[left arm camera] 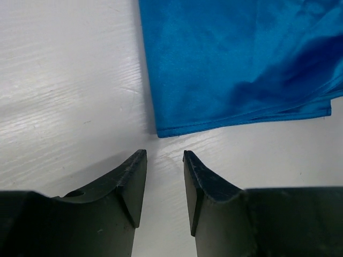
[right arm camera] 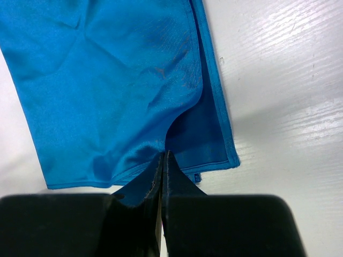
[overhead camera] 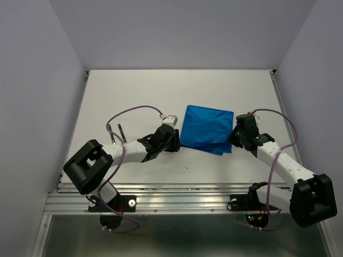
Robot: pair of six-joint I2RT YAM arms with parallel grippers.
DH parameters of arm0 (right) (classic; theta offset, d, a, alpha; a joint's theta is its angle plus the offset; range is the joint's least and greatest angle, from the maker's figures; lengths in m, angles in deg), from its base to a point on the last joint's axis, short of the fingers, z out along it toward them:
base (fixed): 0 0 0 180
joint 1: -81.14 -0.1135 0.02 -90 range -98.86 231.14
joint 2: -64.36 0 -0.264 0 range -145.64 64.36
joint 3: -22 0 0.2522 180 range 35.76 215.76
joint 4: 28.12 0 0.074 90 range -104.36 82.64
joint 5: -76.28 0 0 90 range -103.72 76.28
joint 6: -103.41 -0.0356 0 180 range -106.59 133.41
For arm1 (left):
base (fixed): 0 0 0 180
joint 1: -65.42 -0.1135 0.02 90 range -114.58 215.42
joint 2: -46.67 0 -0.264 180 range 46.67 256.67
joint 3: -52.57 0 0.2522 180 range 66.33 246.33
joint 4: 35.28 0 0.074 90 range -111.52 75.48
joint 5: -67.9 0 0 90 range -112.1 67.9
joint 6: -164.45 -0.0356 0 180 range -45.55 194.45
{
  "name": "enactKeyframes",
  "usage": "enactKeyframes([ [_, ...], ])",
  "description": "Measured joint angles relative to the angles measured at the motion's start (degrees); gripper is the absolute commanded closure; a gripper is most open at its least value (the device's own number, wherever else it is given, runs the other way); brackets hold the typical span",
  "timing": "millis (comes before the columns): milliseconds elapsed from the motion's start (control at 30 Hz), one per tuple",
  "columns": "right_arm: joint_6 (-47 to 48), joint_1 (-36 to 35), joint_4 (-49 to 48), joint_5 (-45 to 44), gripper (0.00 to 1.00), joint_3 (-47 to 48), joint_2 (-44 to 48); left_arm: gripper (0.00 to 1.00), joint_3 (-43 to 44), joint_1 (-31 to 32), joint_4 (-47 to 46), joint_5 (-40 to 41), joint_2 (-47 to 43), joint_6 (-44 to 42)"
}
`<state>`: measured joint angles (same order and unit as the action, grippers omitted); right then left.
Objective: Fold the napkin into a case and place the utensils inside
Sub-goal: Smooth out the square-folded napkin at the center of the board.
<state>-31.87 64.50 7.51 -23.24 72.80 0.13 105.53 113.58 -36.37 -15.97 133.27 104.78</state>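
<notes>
Top external view: a bright blue creased cloth napkin (overhead camera: 206, 129) lies folded near the middle of the white counter (overhead camera: 134, 91), between the two arms. The left fingers (overhead camera: 172, 140) sit just beside its left edge. In the left wrist view these fingers (left arm camera: 140, 160) stand partly apart and empty, close to the napkin (left arm camera: 236, 64) corner but not touching it. In the right wrist view the right fingers (right arm camera: 162, 156) are pressed together on the near edge of the napkin (right arm camera: 107, 80), whose top layer puckers towards their tips.

The bright blue napkin (overhead camera: 206, 128) lies folded flat (creased, edges layered).
</notes>
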Motion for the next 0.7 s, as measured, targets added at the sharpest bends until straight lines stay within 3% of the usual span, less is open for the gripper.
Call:
enactKeyframes([
  [233,0.0,0.0,0.0,-0.2,0.99,0.0,0.0,0.76,0.0,0.0,-3.2,-4.0,3.5,-0.8],
  [533,0.0,0.0,0.0,-0.4,0.99,0.0,0.0,0.74,0.0,0.1,-5.2,-5.3,6.3,-0.9],
  [700,0.0,0.0,0.0,-0.4,0.99,0.0,0.0,0.64,0.2,0.1,-5.9,-4.7,6.9,-0.8],
])
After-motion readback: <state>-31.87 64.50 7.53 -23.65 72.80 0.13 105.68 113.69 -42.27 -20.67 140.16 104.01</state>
